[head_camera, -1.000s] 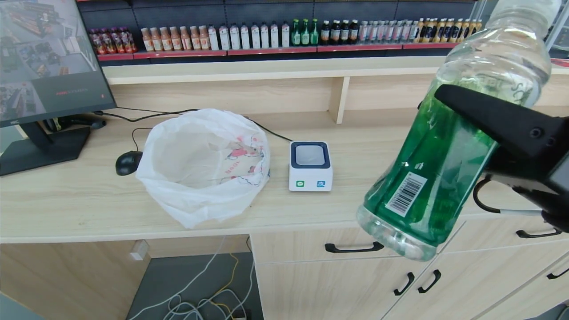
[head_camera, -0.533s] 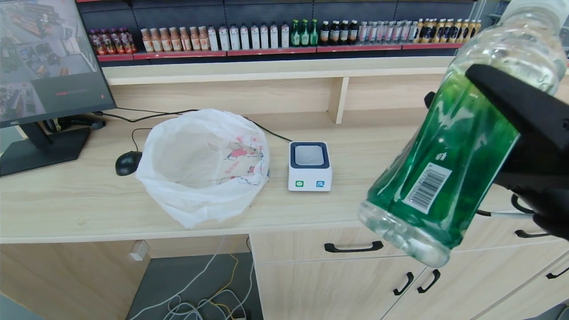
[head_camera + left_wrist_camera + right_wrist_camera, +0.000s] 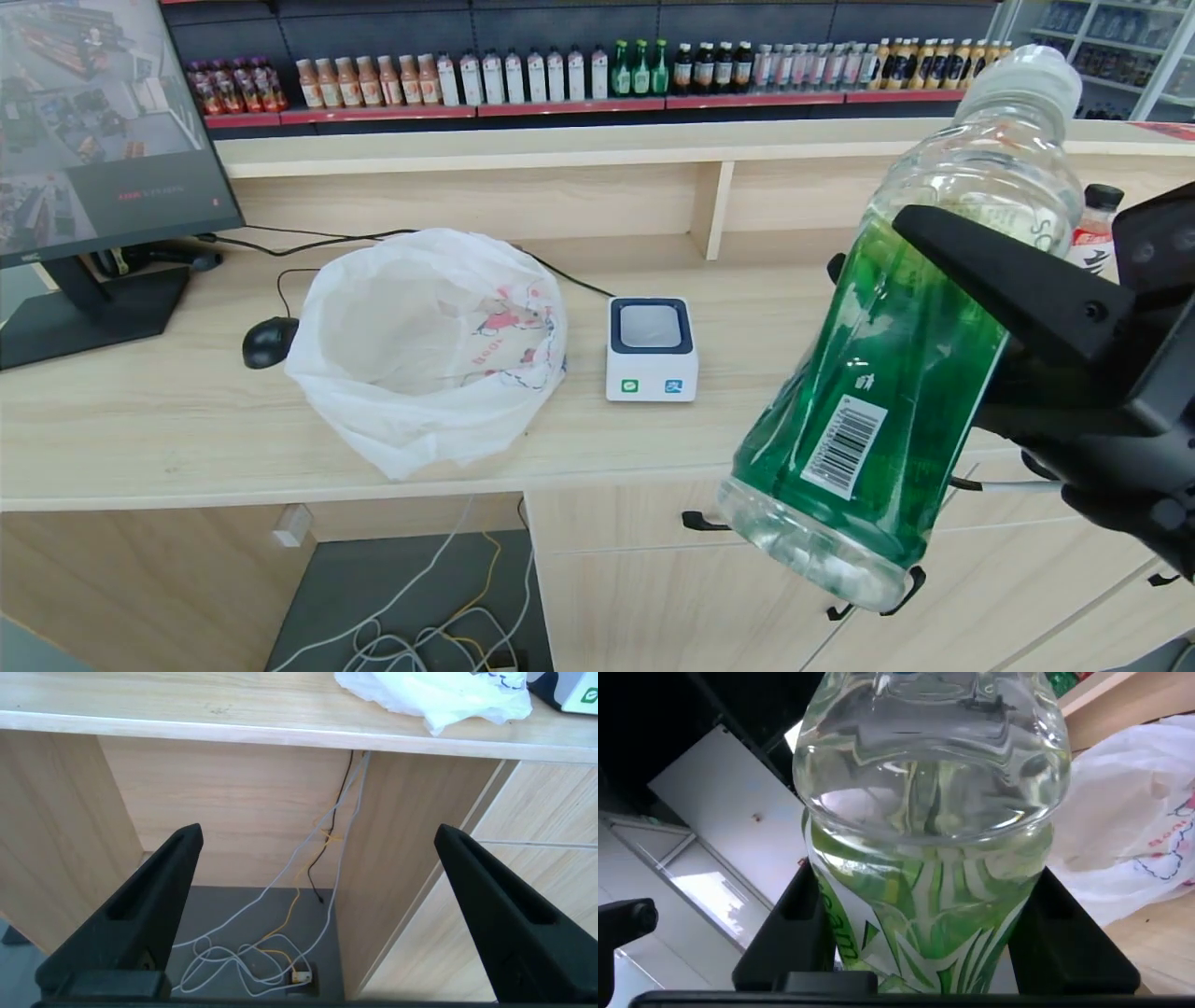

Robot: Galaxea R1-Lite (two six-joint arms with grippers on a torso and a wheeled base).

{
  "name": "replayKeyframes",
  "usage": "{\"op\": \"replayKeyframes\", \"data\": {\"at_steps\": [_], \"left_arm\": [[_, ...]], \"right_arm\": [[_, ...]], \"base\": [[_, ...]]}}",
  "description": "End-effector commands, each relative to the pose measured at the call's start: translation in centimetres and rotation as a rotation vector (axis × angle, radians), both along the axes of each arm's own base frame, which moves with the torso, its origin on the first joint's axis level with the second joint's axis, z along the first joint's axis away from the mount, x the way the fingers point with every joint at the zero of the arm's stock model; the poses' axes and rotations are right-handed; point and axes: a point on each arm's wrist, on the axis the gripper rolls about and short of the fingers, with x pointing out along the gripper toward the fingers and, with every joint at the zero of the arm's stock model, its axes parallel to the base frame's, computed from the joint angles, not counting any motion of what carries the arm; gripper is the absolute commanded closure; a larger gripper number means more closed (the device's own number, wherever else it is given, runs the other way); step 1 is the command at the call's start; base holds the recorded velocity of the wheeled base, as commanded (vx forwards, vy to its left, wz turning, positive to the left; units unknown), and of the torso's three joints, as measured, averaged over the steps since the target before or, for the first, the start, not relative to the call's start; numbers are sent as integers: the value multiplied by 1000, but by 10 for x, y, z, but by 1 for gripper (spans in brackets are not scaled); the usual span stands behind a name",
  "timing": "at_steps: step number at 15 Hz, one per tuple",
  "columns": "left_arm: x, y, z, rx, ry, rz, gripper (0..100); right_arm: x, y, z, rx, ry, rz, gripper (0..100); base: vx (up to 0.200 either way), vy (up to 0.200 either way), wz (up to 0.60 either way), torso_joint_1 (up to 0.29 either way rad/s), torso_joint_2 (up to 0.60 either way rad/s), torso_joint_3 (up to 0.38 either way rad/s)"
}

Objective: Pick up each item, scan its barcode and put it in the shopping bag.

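My right gripper (image 3: 868, 245) is shut on a clear bottle with a green label (image 3: 887, 373), held in the air at the right, in front of the counter's edge. The bottle tilts, white cap up and to the right, base down and to the left. Its barcode (image 3: 845, 446) faces me. In the right wrist view the bottle (image 3: 929, 859) sits between the black fingers (image 3: 799, 929). The white scanner (image 3: 651, 348) stands mid-counter, left of the bottle. The open white shopping bag (image 3: 425, 345) is left of the scanner. My left gripper (image 3: 318, 840) is open in front of the counter, a little above the height of its top.
A black mouse (image 3: 269, 341) and a monitor (image 3: 93, 121) occupy the counter's left end. Another bottle with a black cap (image 3: 1097, 224) stands at the far right. Shelves of bottles (image 3: 597, 70) line the back. Drawers and loose cables (image 3: 420, 625) are below the counter.
The right gripper has shifted the bottle down and slightly left after a brief rise, bringing its white cap into view. The black-capped bottle behind it is now uncovered.
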Motion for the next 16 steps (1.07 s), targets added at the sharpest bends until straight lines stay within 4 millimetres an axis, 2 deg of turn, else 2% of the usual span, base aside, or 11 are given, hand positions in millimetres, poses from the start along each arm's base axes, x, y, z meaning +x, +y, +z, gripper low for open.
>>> {"op": "replayKeyframes", "data": {"at_steps": [1, 7, 16], "left_arm": [[0, 0, 0, 0, 1, 1, 0], [0, 0, 0, 0, 1, 1, 0], [0, 0, 0, 0, -1, 1, 0]], "right_arm": [[-5, 4, 0, 0, -1, 33, 100], [-12, 15, -3, -9, 9, 93, 100], [-17, 14, -2, -6, -1, 99, 100]], "base": [[0, 0, 0, 0, 0, 0], [0, 0, 0, 0, 0, 0], [0, 0, 0, 0, 0, 0]]}}
